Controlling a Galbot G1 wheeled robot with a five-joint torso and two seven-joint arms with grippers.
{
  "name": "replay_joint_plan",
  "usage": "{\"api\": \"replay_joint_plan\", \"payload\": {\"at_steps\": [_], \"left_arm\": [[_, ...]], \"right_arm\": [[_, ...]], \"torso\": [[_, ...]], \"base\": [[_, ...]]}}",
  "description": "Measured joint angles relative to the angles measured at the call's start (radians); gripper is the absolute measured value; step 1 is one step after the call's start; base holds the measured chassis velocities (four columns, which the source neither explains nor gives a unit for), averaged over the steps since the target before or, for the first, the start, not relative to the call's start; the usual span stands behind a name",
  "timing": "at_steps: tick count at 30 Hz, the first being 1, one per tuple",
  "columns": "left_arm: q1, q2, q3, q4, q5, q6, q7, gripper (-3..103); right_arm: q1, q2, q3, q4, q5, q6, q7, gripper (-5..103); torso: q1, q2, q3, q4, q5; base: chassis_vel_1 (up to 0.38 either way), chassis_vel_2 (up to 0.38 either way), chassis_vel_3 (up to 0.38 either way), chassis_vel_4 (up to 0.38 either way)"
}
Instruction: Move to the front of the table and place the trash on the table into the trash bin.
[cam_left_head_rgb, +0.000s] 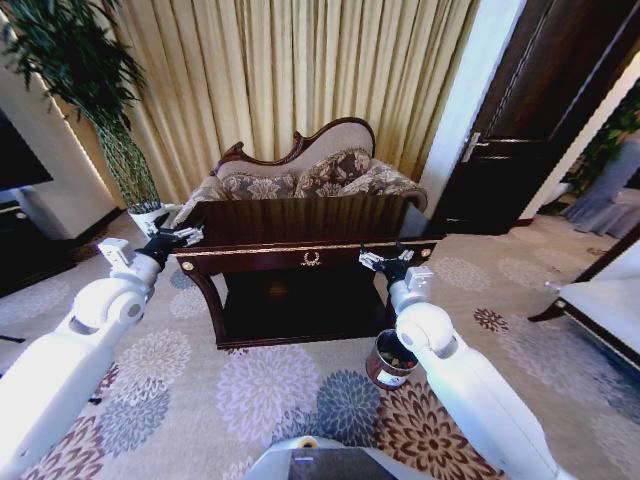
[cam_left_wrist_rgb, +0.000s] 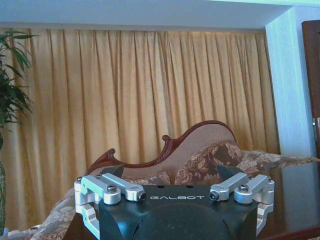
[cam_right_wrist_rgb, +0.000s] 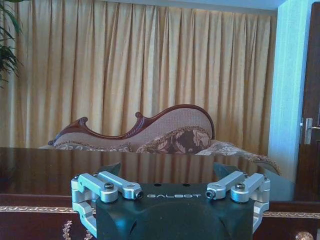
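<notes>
The robot faced the front of the dark glossy counter (cam_left_head_rgb: 300, 222), both arms raised toward its front edge. The left gripper (cam_left_head_rgb: 172, 238) hovered at the counter's left front corner, fingers (cam_left_wrist_rgb: 111, 172) spread apart and holding nothing. The right gripper (cam_left_head_rgb: 385, 262) hovered just before the right part of the front edge, higher than the gold trim, fingers (cam_right_wrist_rgb: 224, 167) likewise spread and empty (the counter top lay just past them in the right wrist view). The counter's top surface (cam_right_wrist_rgb: 60, 167) reflected the curtain; no trash could be made out on it from these angles. The trash bin (cam_left_head_rgb: 390, 360) stood on the patterned carpet (cam_left_head_rgb: 280, 390) near the counter's right front leg, just beside the right forearm, upright, with something pale inside, too small to tell what. Behind the counter stood a carved sofa (cam_left_head_rgb: 300, 165) with floral cushions, gold curtains (cam_left_head_rgb: 300, 70) behind that, a potted plant (cam_left_head_rgb: 110, 120) at left, a dark door (cam_left_head_rgb: 540, 110) at right.
</notes>
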Motion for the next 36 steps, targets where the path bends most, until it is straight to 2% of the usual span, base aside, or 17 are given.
{"api": "replay_joint_plan", "payload": {"at_steps": [5, 16, 36], "left_arm": [[-0.002, 0.004, -0.001, 0.001, 0.001, -0.002, 0.005, 100], [-0.001, 0.020, -0.005, -0.007, 0.002, -0.011, 0.007, 100], [-0.004, 0.031, -0.001, -0.014, 0.002, -0.019, 0.008, 100]], "right_arm": [[-0.001, -0.004, 0.004, 0.014, 0.001, -0.034, 0.001, 100], [-0.002, -0.005, 0.008, 0.018, -0.005, -0.036, 0.001, 100], [-0.012, 0.003, 0.011, 0.015, -0.021, -0.028, 0.000, 100]], "torso": [[0.000, 0.000, 0.000, -0.0001, 0.0000], [0.000, 0.000, 0.000, -0.0001, 0.0000], [0.000, 0.000, 0.000, -0.0002, 0.0000]], "base": [[0.000, 0.000, 0.000, 0.000], [0.033, -0.041, -0.036, 0.041], [0.170, -0.167, -0.165, 0.164]]}}
